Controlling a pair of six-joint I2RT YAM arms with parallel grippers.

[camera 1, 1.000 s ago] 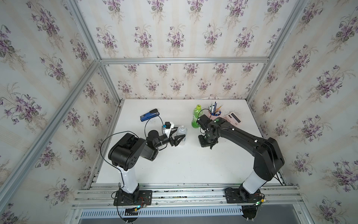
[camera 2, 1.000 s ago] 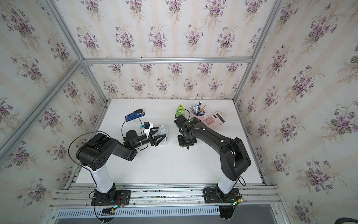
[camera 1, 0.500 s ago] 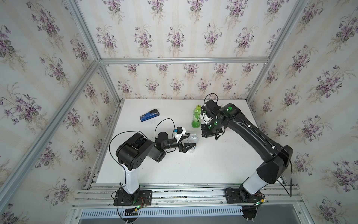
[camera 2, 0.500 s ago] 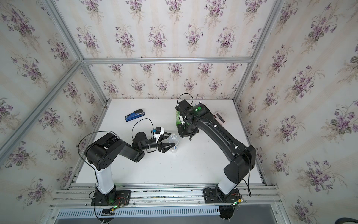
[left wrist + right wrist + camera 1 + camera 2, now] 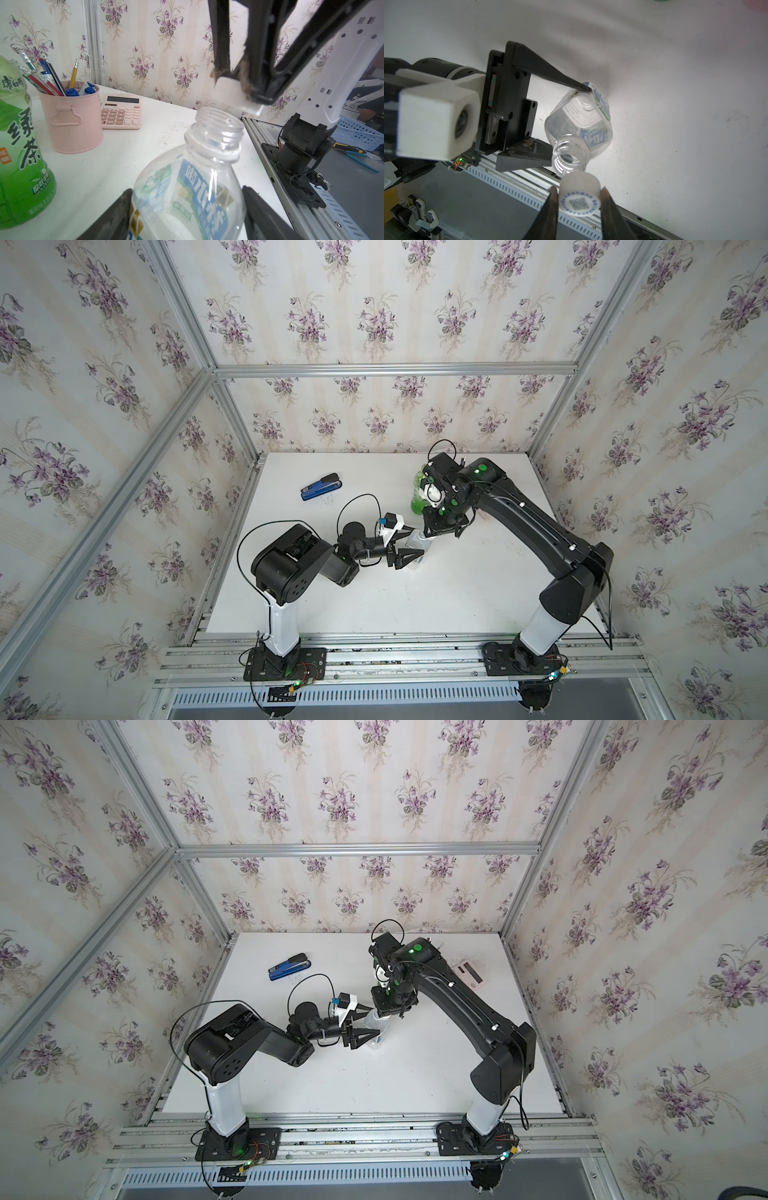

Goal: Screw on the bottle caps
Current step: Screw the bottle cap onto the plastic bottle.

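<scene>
Found short clear plastic bottle with blue-and-white printed label point(image 5: 187, 187) near the middle of the white tabletop point(image 5: 374, 605), leaning rather than plumb, neck open, threads bare. Unable to confirm contact between bottle base and tabletop. Recorded left gripper point(image 5: 187, 216) clenched across the labelled body of that bottle, one black finger pressed to each side. Confirmed the same hold in the right wrist view and in both top views. Noted right gripper point(image 5: 579, 192) pointing downward, grasping small round white plastic cap with dark printed ring and code mark point(image 5: 579, 204) between both fingertips. Located cap just above the open mouth and slightly to one side, not seated on the threads. Logged translucent green curvy plastic tea bottle point(image 5: 20, 145) standing upright toward the back of the tabletop, just beside pink metal pen cup filled with pens and pencils point(image 5: 72, 124). Unable to inspect its top: cut off in the left wrist view, masked by the right arm from above. Noted pink calculator point(image 5: 120, 113) lying flat beside the cup. Noted blue-and-black stapler point(image 5: 321, 486) well apart, toward the far edge on the left arm's side.
</scene>
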